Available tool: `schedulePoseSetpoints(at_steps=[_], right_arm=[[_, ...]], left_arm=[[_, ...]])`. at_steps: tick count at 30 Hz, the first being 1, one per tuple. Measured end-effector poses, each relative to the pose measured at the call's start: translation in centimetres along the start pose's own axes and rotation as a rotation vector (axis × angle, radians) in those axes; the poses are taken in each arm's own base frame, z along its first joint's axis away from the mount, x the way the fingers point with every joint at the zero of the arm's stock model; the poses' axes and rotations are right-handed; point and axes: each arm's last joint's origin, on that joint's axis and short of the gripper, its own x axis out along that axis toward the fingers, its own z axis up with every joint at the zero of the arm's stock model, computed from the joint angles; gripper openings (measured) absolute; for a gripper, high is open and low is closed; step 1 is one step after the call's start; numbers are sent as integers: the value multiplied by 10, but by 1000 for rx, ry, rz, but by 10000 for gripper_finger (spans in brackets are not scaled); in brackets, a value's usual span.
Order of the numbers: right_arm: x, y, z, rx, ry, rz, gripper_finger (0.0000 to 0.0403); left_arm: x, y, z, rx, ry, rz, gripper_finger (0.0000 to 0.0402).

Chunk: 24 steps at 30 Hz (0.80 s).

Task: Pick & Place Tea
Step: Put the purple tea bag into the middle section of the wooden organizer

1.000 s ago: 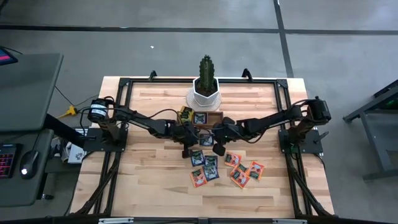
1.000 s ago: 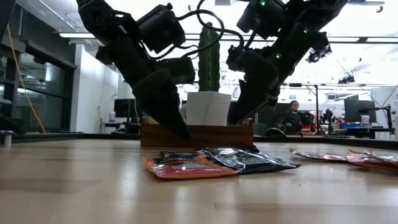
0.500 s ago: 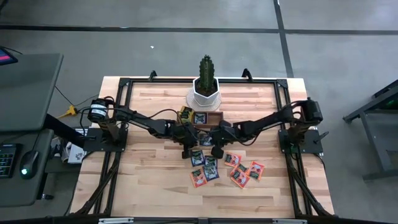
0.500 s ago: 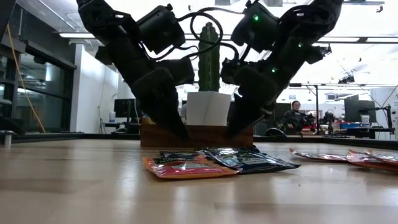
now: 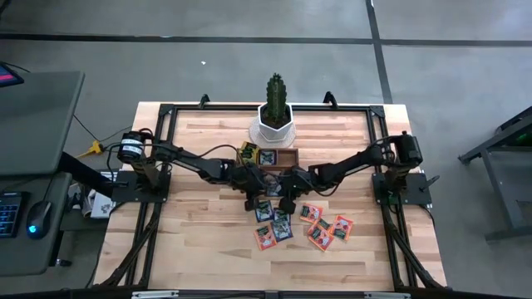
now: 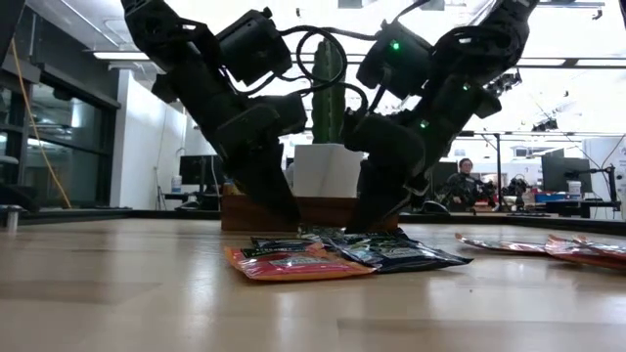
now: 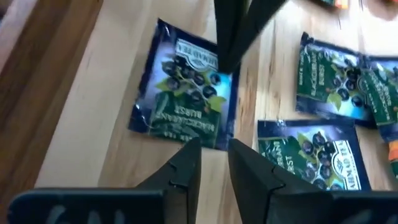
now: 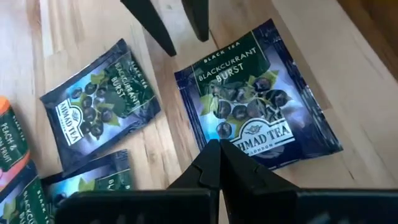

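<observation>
A dark blue tea sachet lies flat on the table in front of the wooden tray. My right gripper is shut, and its tips come down on this sachet. My left gripper is open, and its fingers stand just off the opposite edge of the same sachet. More tea sachets, dark blue and orange, lie flat nearer the table's front edge. The tray holds a few sachets. My right gripper sets its shut fingertips on the printed face of the dark blue sachet, near the edge on its own side. The fingers slant down from the table's right. The sachet lies flat on the table.
A white pot with a cactus stands behind the tray. The black frame runs round the tabletop. Bare wood lies at the front left. In the low view the loose sachets lie in front of both grippers.
My right gripper has sunk toward the table, down onto the dark blue sachet in front of the tray, shifting slightly toward my left gripper. The sachets have stayed where they were.
</observation>
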Motion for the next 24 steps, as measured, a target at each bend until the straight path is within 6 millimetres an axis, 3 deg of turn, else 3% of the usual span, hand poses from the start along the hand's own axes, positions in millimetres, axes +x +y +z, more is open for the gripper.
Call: schedulePoseSetpoints(at_steps=[6, 13, 24], right_arm=[[0, 0, 0, 19, 1, 3, 0], [0, 2, -2, 60, 3, 11, 0], [1, 10, -5, 75, 1, 30, 0]], left_arm=[[0, 6, 2, -75, -11, 35, 79], [-1, 11, -6, -298, 44, 129, 79], [18, 10, -10, -582, 50, 31, 79]])
